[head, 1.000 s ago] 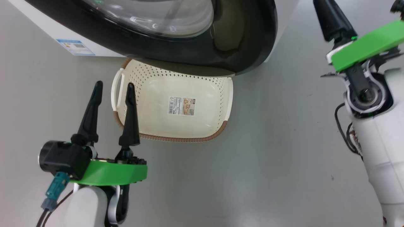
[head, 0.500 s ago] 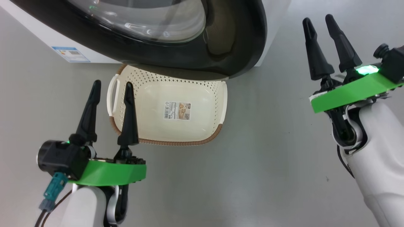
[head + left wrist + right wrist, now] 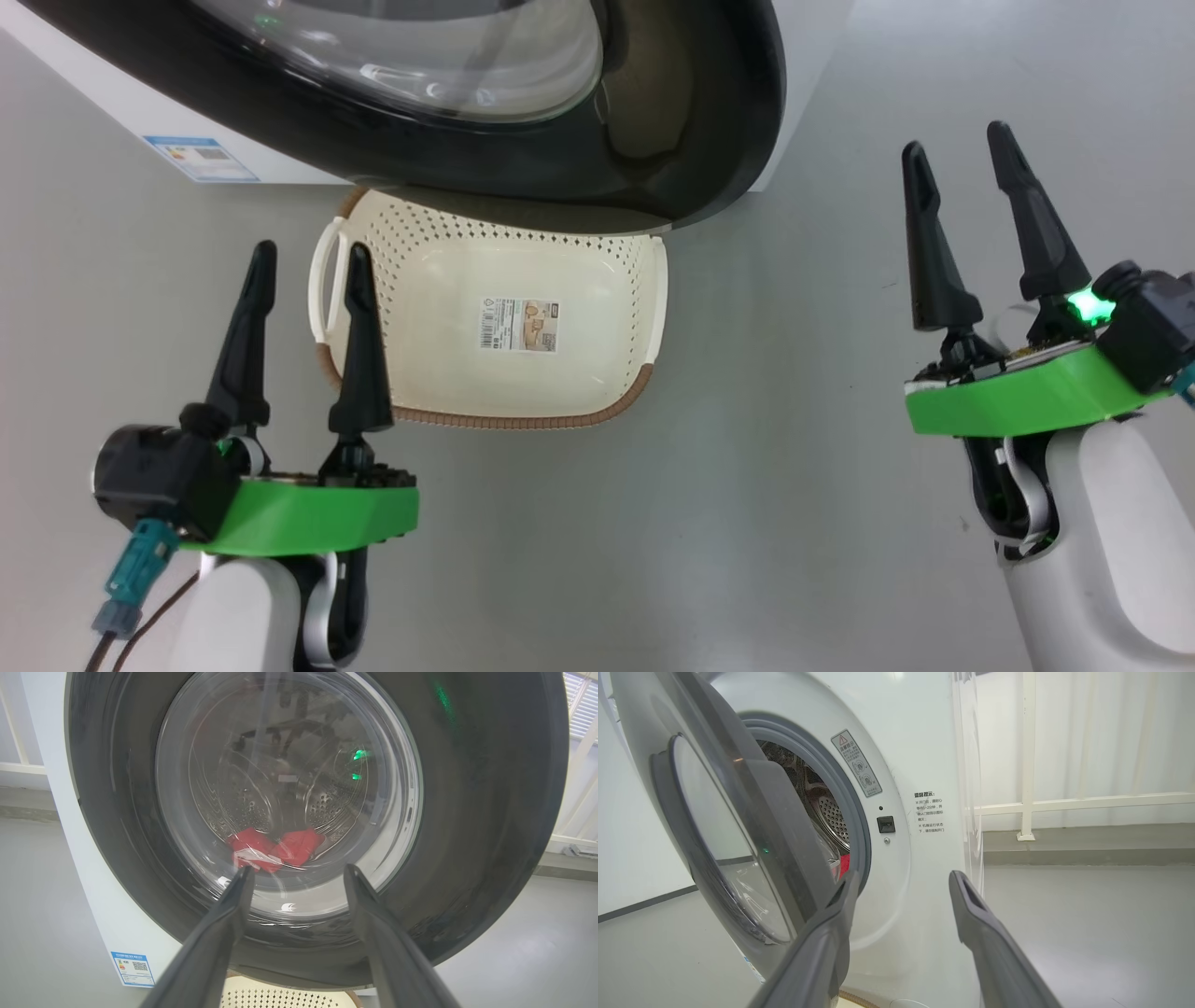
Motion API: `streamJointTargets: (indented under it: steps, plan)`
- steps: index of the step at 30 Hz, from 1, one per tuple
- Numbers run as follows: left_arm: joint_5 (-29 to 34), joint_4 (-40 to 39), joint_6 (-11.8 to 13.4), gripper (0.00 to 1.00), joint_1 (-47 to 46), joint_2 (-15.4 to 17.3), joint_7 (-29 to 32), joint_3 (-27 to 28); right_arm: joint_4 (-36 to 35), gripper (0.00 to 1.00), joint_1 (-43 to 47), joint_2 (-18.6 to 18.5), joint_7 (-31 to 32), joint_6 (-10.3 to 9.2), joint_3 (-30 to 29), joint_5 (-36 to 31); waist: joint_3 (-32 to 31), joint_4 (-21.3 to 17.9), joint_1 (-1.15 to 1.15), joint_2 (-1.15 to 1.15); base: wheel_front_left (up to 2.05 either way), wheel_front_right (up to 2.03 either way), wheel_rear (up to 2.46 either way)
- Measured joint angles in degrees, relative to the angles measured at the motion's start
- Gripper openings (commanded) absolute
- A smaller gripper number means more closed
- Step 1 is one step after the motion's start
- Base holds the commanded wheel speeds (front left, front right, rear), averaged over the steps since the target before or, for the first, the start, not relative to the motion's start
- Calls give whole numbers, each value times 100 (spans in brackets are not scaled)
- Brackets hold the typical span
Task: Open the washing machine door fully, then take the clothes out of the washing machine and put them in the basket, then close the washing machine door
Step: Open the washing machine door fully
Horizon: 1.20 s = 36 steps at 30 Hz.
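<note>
Down at the lower left of the head view, hovering above bare grey floor (image 3: 766, 485): left gripper (image 3: 311, 247), forearm rising from the bottom edge, two long dark fingers pointing up, spread wide, gripping nothing, tips near the left handle of the small cream-white perforated plastic basket (image 3: 504, 420). Over at the right, right gripper (image 3: 955, 137): upright too, fingers well parted, empty, well apart from the basket. Sitting on the floor, far end tucked under the large round glossy black-rimmed washing machine door (image 3: 691, 112): that basket, a paper label (image 3: 518, 324) on its bottom. Door ajar, swung partway out from the white boxy front-loading washing machine (image 3: 920, 765). Lying low in the perforated steel drum (image 3: 831, 812), seen through the door glass: bright red clothes (image 3: 273, 849).
</note>
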Motion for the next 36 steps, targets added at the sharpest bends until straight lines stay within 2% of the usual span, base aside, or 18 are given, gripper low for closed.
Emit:
streamJointTargets:
  steps: [6,34,36]
  plan:
    - [58,-81,0,100,3,0,0,64,-248,100,162,53,0,0,-26,-358,57,-59,0,0,0,0,0]
    - [118,-116,0,100,5,0,0,111,-383,100,381,62,0,0,55,-459,172,-85,0,0,0,0,0]
    - [118,-116,0,100,5,0,0,111,-381,40,381,62,0,0,68,-461,177,-79,0,0,0,0,0]
